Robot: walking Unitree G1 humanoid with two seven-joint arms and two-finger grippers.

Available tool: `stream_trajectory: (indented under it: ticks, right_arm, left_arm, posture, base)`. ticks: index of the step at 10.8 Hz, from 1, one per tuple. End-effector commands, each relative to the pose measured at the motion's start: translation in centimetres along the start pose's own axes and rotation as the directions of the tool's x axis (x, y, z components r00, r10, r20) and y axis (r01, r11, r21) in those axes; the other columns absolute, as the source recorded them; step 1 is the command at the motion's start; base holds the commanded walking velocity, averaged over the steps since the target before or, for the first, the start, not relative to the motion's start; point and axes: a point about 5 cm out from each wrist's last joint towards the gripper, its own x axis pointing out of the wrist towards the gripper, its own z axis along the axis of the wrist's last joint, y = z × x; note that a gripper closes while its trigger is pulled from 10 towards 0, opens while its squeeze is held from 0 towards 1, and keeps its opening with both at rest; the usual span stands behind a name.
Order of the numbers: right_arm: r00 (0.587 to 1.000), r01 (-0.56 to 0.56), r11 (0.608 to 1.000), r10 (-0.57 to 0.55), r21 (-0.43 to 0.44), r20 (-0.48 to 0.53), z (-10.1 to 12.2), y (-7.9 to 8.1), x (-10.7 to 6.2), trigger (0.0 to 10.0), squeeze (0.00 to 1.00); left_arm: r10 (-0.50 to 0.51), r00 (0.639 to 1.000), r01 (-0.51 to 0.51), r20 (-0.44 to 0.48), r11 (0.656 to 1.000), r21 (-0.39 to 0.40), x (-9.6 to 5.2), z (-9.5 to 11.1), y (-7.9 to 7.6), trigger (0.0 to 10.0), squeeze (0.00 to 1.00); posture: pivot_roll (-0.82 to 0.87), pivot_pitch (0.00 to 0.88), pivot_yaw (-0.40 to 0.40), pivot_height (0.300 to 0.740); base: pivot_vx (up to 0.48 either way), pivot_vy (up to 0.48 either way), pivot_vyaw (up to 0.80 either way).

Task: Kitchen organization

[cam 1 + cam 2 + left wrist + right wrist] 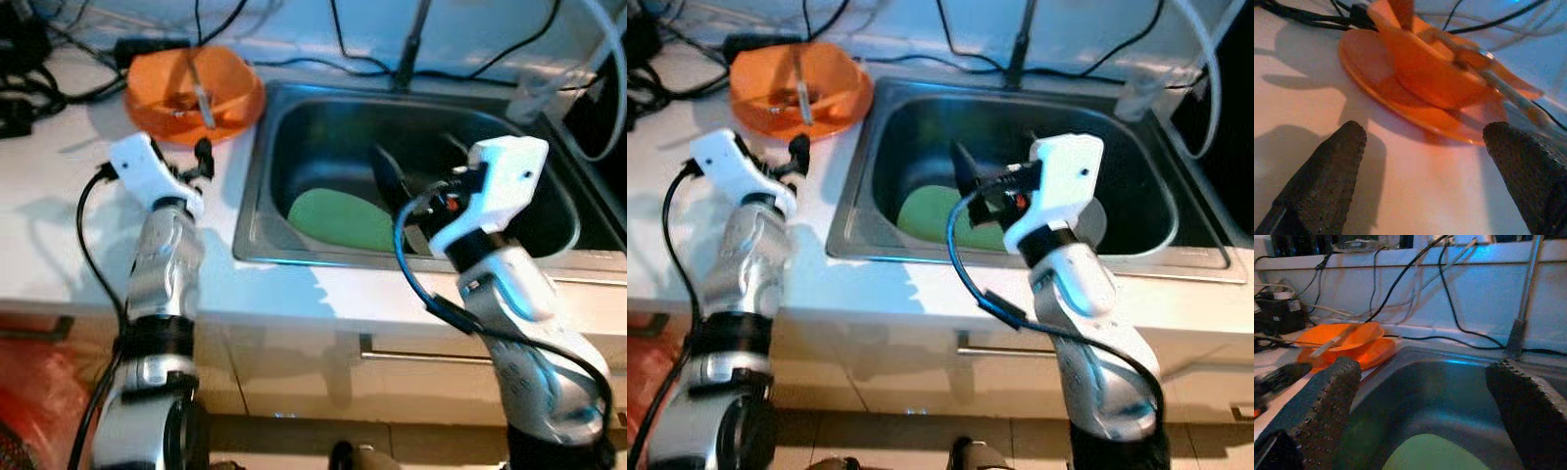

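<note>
Left gripper point(203, 162): fingers spread wide, empty, just near the orange bowl point(196, 93) on your far-left counter.
Right gripper point(1425, 396): spread wide, empty, over the sink point(265, 176), above the green plate point(338, 220).
Risk: utensil point(203, 103) in the bowl could tip out if you nudge its rim.

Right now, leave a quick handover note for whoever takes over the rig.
Left hand: open, holding nothing, over the white counter just short of the orange dishes.
Right hand: open, holding nothing, over the sink.
Things: orange bowl on orange plate with a utensil in it, beside the sink; green plate lying in the basin.
Done: nothing grasped.
Left: pick up the dishes and sort them.
</note>
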Motion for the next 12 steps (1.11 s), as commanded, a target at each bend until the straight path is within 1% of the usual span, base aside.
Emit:
stream_trajectory:
  ticks: [1, 3, 4, 5, 6, 8, 9, 10, 11, 12]
  right_arm:
    - [1.0, 0.006, 1.0, -0.006, 0.007, -0.006, 0.3, -0.1, -0.5, 10.0, 0.0]
    - [0.999, 0.006, 1.0, -0.006, 0.009, -0.034, 0.5, 0.0, -1.0, 10.0, 0.0]
    - [0.999, 0.014, 1.0, -0.014, 0.013, -0.047, 0.4, -0.1, -1.3, 10.0, 0.0]
    - [0.999, 0.019, 1.0, -0.018, 0.018, -0.049, 0.4, -0.1, -1.2, 10.0, 0.0]
    - [0.998, 0.02, 1.0, -0.019, 0.02, -0.051, 0.5, 0.0, -1.2, 10.0, 0.0]
    - [0.998, 0.028, 0.999, -0.026, 0.02, -0.058, 0.7, 0.0, -1.4, 10.0, 0.0]
    - [0.997, 0.041, 0.999, -0.04, 0.014, -0.061, 0.8, -0.1, -1.6, 10.0, 0.0]
    - [0.997, 0.043, 0.999, -0.042, 0.013, -0.061, 0.8, -0.1, -1.6, 10.0, 0.0]
    - [0.997, 0.048, 0.999, -0.047, 0.012, -0.061, 0.9, -0.2, -1.6, 10.0, 0.0]
    - [0.997, 0.051, 0.999, -0.05, 0.011, -0.061, 0.9, -0.2, -1.5, 10.0, 0.0]
  left_arm:
    - [0.053, 0.995, -0.055, -0.085, 0.998, -0.026, -0.2, -1.9, 1.1, 10.0, 0.0]
    - [0.065, 0.993, -0.069, -0.097, 0.997, -0.042, 0.4, -2.1, 1.5, 10.0, 0.0]
    - [0.048, 0.995, -0.052, -0.089, 0.998, -0.045, 0.8, -1.8, 1.2, 10.0, 0.0]
    - [0.067, 0.989, -0.079, -0.131, 0.993, -0.089, 1.1, -2.0, 1.4, 10.0, 0.0]
    - [0.091, 0.981, -0.11, -0.173, 0.988, -0.104, 1.3, -2.3, 1.6, 10.0, 0.0]
    - [0.106, 0.97, -0.142, -0.219, 0.978, -0.154, 2.0, -2.3, 1.8, 10.0, 0.0]
    - [0.116, 0.954, -0.172, -0.277, 0.967, -0.187, 2.3, -2.5, 1.7, 10.0, 0.0]
    - [0.119, 0.948, -0.19, -0.295, 0.956, -0.222, 2.4, -2.6, 1.6, 10.0, 0.16]
    - [0.116, 0.946, -0.202, -0.304, 0.941, -0.271, 2.5, -2.4, 1.4, 10.0, 0.91]
    - [0.117, 0.943, -0.229, -0.312, 0.907, -0.353, 2.7, -2.2, 1.5, 10.0, 0.94]
  posture:
    - [-0.25, 0.222, -0.081, 0.74]
    - [-0.27, 0.243, -0.086, 0.74]
    - [-0.27, 0.244, -0.083, 0.74]
    - [-0.27, 0.244, -0.079, 0.74]
    - [-0.27, 0.246, -0.078, 0.74]
    - [-0.29, 0.252, -0.072, 0.74]
    - [-0.3, 0.255, -0.067, 0.74]
    - [-0.3, 0.255, -0.065, 0.74]
    - [-0.3, 0.255, -0.065, 0.74]
    - [-0.3, 0.252, -0.061, 0.74]
  base:
    - [0.0, 0.0, 0.0]
    - [0.0, 0.0, 0.0]
    - [0.0, 0.0, 0.0]
    - [0.0, 0.0, 0.0]
    - [0.0, 0.0, 0.0]
    - [0.0, 0.0, 0.0]
    - [0.0, 0.0, 0.0]
    - [0.0, 0.0, 0.0]
    - [0.0, 0.0, 0.0]
    - [0.0, 0.0, 0.0]
